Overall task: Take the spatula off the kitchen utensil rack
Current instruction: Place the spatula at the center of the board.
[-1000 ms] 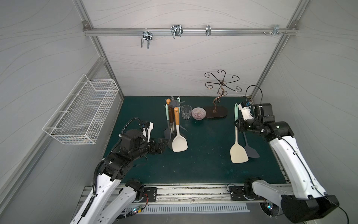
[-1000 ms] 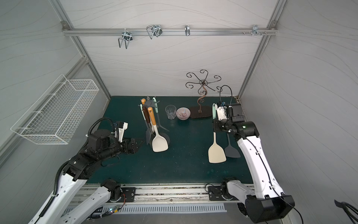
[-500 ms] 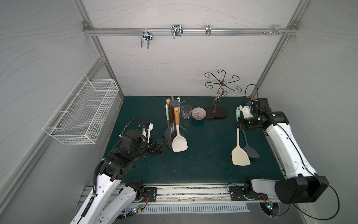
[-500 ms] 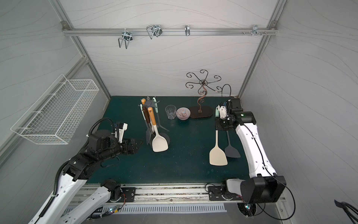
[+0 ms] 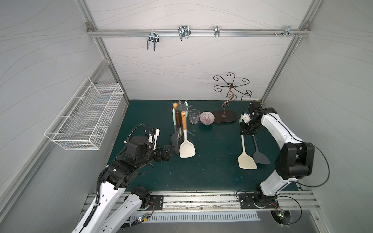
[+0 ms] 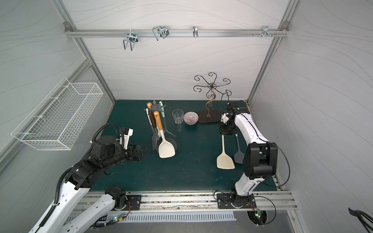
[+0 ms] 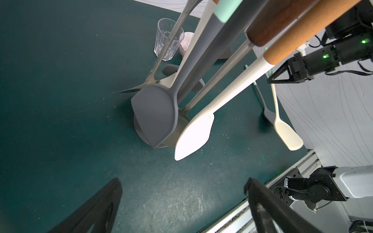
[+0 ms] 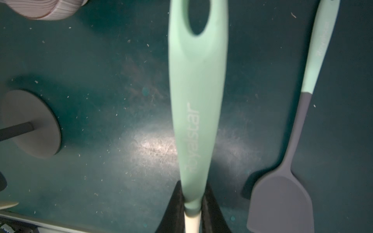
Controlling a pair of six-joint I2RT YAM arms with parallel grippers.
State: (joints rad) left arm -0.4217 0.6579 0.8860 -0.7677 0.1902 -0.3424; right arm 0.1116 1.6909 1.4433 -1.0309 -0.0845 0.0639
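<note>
White wire forms the basket (image 5: 84, 119) on the left wall. Below it, the left gripper (image 5: 170, 150) reaches across the green mat (image 5: 212, 177) with its jaws spread wide and nothing between them. It points at the foot of the kitchen utensil rack (image 5: 180, 108) and is just beside it.

The rack stands upright near the middle of the mat, and several utensils hang from its star-shaped crown. Among them are a wood-handled cream turner (image 5: 187, 148) at the front and a grey turner (image 5: 174, 139) beside it. To the right of the rack come a clear glass (image 5: 194, 116), a small striped bowl (image 5: 206, 118), and the curly bronze stand (image 5: 226, 117) on its dark oval base.

Further right, well apart from the rack, is the spatula (image 5: 247, 161), which is off its hook. The right gripper (image 5: 246, 132) is clamped on its handle, and the right wrist view shows the fingers (image 8: 173, 211) pinching where the mint grip meets the cream shaft. The mint handle rises above the gripper and the cream blade hangs below it, toward the front of the mat. Whether the blade touches the mat cannot be told. A dark-grey spatula (image 5: 261, 157) with a mint handle lies flat on the mat, just to the right of the held one.
</note>
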